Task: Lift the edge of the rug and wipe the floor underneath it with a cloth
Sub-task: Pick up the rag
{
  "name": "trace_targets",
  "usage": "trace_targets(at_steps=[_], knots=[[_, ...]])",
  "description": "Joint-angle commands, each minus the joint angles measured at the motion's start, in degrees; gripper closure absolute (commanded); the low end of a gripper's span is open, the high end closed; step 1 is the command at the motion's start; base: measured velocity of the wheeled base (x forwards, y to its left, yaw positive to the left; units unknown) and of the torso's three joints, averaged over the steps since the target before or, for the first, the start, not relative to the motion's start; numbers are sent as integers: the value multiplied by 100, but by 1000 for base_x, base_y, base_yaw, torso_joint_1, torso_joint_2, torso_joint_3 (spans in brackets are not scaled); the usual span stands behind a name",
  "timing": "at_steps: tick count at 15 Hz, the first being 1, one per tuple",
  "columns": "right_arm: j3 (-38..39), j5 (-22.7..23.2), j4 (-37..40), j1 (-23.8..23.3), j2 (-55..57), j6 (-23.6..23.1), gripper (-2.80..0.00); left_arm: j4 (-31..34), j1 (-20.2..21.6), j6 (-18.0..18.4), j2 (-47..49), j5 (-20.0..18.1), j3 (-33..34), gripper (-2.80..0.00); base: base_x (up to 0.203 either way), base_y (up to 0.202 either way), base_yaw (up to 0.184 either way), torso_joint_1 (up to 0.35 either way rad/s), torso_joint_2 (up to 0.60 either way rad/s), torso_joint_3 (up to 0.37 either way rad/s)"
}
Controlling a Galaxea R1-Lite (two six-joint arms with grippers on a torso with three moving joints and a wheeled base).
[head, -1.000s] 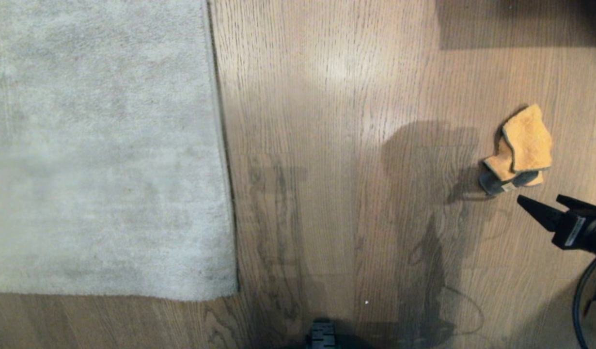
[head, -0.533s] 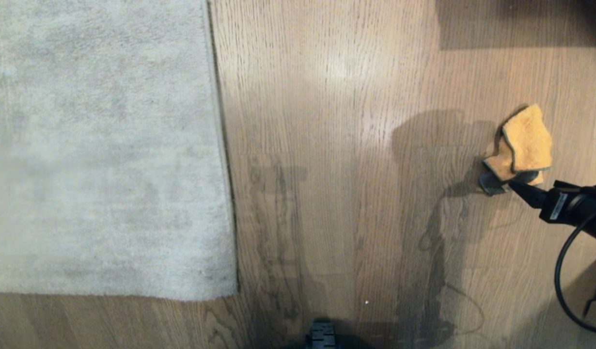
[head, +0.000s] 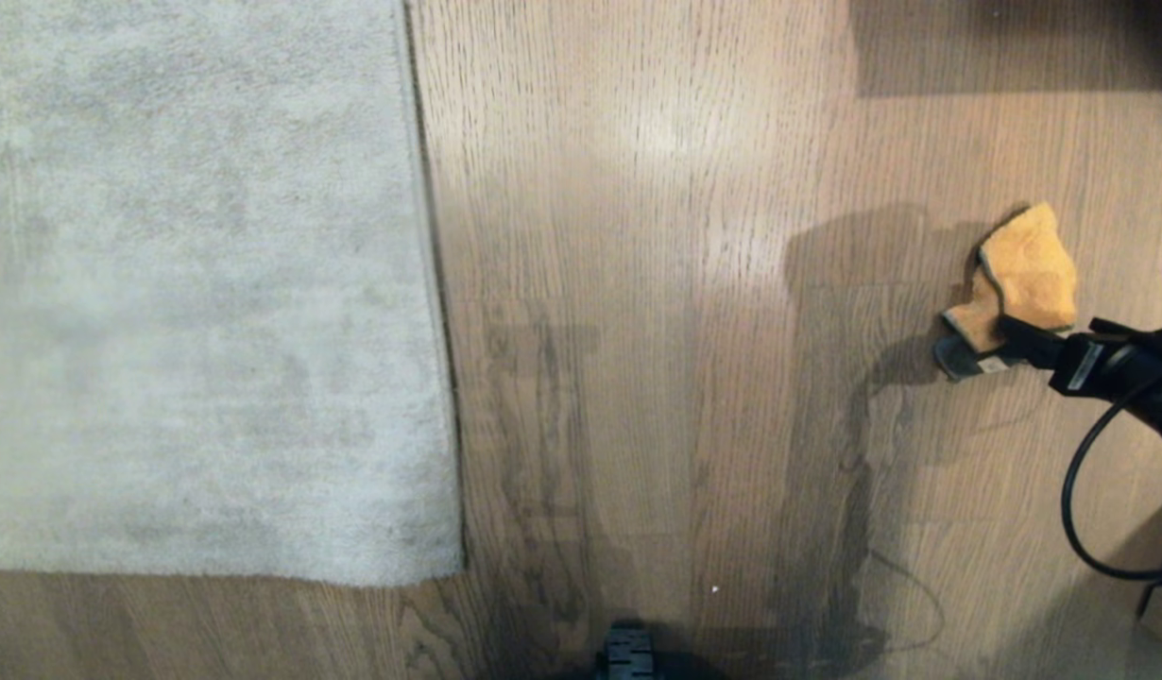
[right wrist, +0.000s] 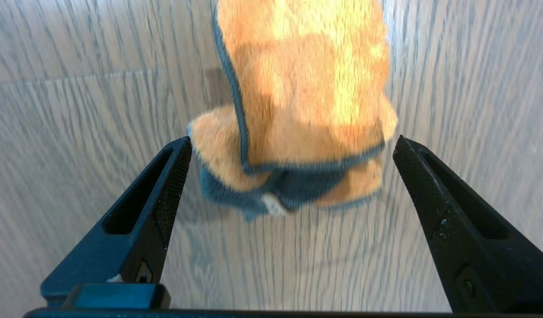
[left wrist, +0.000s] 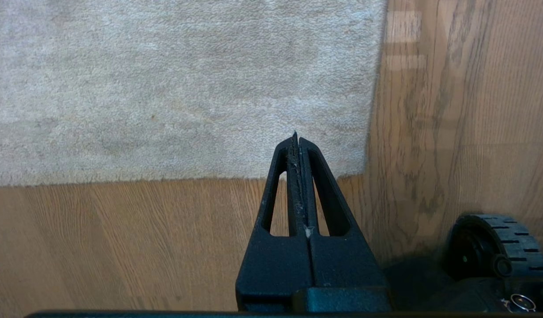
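Fuzzy orange cloth [right wrist: 307, 110] crumpled on glossy wood-grain floor [head: 638, 283], right tool [right wrist: 291, 145] spread wide

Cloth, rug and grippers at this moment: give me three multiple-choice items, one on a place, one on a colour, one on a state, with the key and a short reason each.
1. Where does the cloth lie?
A. on the rug
B. on the bare floor, on the robot's right, away from the rug
C. under the rug edge

2. What colour is the cloth's edging?
A. dark grey
B. white
C. red

3. How does the right gripper stand?
A. shut on the cloth
B. shut and empty
C. open, one finger on each side of the cloth's near end

Key: B, the head view shows wood planks between cloth and rug edge; A, the right wrist view shows a dark grey border around the orange pile; C, that view shows both fingertips apart, with nothing clamped. The left gripper is shut near the rug corner.
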Motion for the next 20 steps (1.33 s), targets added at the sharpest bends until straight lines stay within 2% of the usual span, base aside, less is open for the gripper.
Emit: trace_targets(at_steps=[1,9,20], knots=[[-44,55,-160,-46,297,5,-280,-1,0,0,0,2,0,0,0,0,0,0,0,0],[-352,56,-613,-73,924,14,-280,-1,0,0,0,2,0,0,0,0,0,0,0,0],[-765,64,-642,-73,1247,5,-280,-1,0,0,0,2,0,0,0,0,0,0,0,0]])
